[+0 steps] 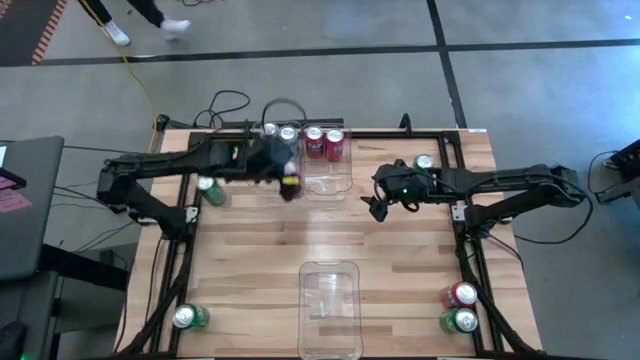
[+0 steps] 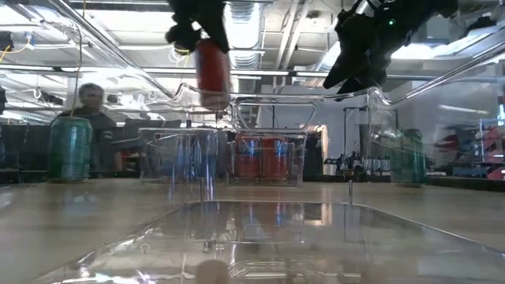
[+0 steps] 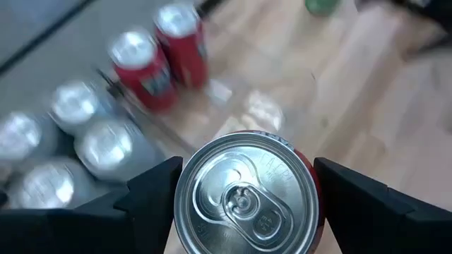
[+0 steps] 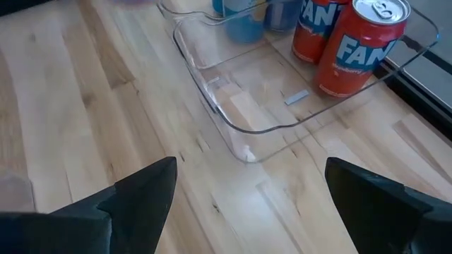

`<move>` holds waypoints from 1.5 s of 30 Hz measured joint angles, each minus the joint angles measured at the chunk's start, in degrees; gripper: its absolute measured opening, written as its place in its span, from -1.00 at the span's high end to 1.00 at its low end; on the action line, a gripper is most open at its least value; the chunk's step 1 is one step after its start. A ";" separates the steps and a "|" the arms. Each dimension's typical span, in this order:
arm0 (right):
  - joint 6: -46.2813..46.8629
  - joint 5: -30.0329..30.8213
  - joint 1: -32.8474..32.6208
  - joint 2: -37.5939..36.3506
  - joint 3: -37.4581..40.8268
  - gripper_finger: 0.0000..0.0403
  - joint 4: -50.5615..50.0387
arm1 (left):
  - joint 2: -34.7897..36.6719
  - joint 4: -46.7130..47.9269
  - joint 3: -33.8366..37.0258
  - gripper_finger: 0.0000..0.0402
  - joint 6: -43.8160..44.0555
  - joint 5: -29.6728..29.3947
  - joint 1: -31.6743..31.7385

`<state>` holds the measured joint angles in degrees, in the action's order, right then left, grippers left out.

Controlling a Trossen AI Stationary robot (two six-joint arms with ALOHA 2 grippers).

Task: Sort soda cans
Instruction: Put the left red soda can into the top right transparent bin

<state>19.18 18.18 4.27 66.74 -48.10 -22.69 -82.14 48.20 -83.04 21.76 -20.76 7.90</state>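
Left gripper is clamped on a red soda can with a silver top, one dark finger on each side, holding it upright in the air. In the low view the can hangs well above the table, above the far bins. Judged from its height, it's being carried to be dropped in w/ the other reds.

Right gripper hovers just beside the far clear rectangular plastic bin, fingers spread wide, nothing btwn them. It looks to be waiting, staying out of the way.

Bins and contents:
- Far clear bin at the table's back edge: two red cans standing at its far end, the near part bare.
- A second clear bin just beside it holds silver-blue cans; exact count hard to tell.
- Near clear bin at the front: no cans in it.

Loose on the wooden table: green can by the left arm, green can front left, a red can and green can front right, another green can behind the right arm.
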 joint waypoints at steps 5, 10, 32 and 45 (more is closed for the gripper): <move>-0.21 0.13 0.00 0.00 0.00 -0.88 -1.05 | -6.61 -0.88 -7.60 -0.47 -6.95 0.92 4.92; -0.55 4.45 0.00 0.00 0.08 -0.88 -6.32 | -15.22 -2.91 -13.07 -0.47 -12.31 3.15 7.57; 1.29 5.94 2.38 -0.44 13.47 -0.88 1.74 | -29.75 -9.21 -16.66 -0.47 -16.53 2.51 15.26; 1.45 5.92 2.21 -0.44 13.66 -0.88 2.45 | -29.63 -17.05 -6.98 -0.47 -14.99 2.03 15.63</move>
<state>20.63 24.10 6.48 66.30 -34.44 -20.24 -111.77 31.15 -90.02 6.77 -18.72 23.53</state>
